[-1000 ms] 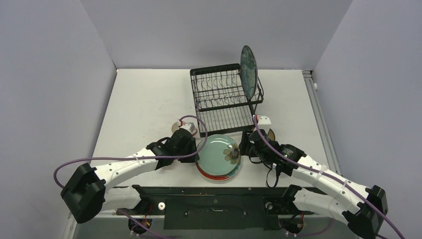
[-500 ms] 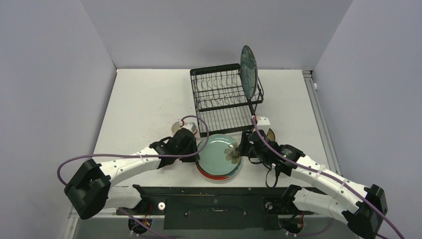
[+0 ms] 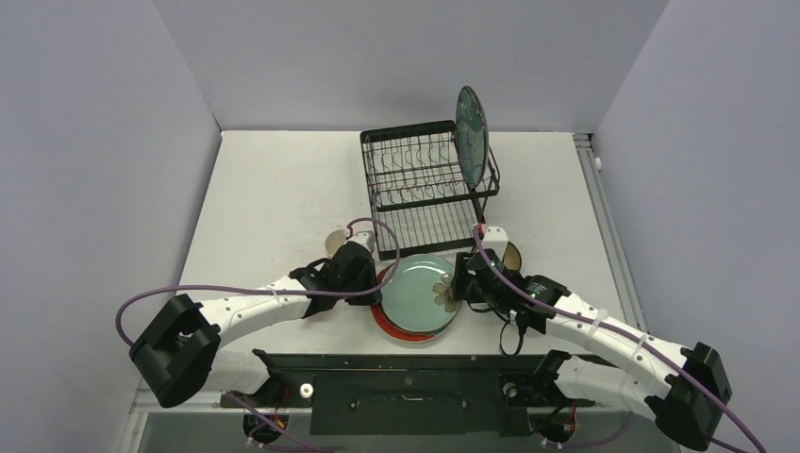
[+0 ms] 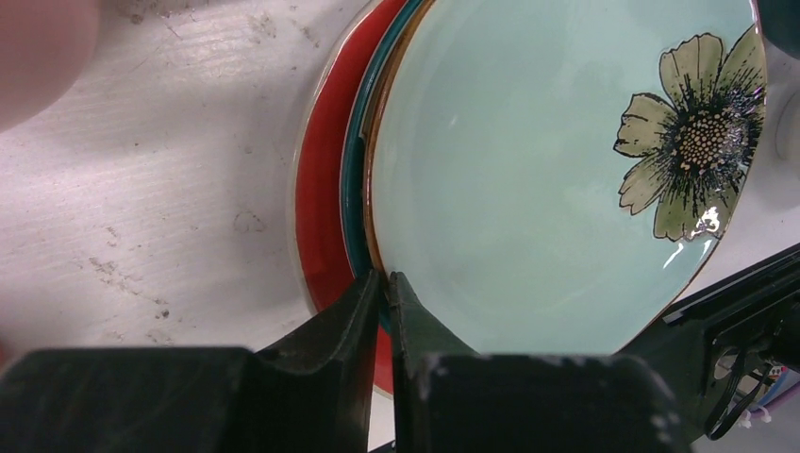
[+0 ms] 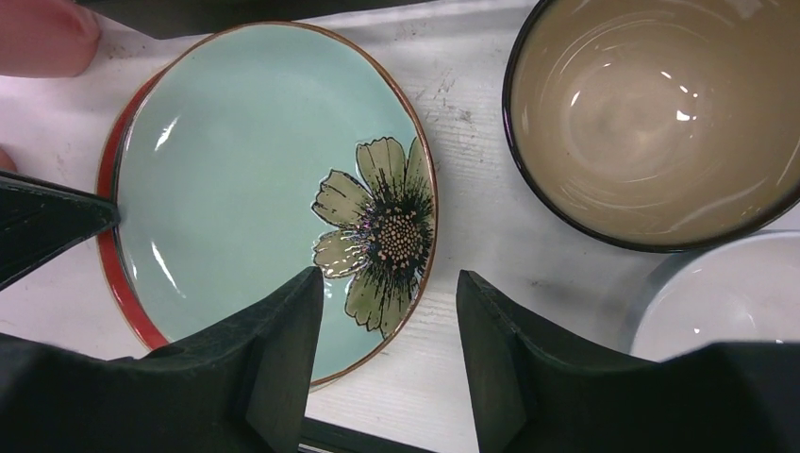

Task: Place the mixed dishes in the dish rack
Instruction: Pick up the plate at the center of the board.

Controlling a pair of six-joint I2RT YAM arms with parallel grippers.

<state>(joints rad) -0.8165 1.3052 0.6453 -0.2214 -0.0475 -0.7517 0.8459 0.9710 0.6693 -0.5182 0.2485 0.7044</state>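
Observation:
The light green flower plate (image 3: pixel 420 291) lies on top of a stack with a dark teal plate (image 4: pixel 354 189) and a red-orange plate (image 4: pixel 319 203) under it. My left gripper (image 4: pixel 387 278) is shut at the green plate's left rim (image 3: pixel 371 278). My right gripper (image 5: pixel 389 283) is open and straddles the plate's right rim by the flower (image 3: pixel 459 283). The black wire dish rack (image 3: pixel 420 179) stands behind, with a dark teal plate (image 3: pixel 472 127) upright at its right end. A brown bowl (image 5: pixel 660 123) and a white dish (image 5: pixel 722 302) sit right of the stack.
A pink mug (image 4: pixel 38 47) stands left of the stack, close to the left gripper. The rack's front edge is just behind the plates. A black rail (image 3: pixel 406 363) runs along the table's near edge.
The left gripper has closed beside the light green plate. The plate has shifted a little to the right, and more of the red-orange plate shows at its left.

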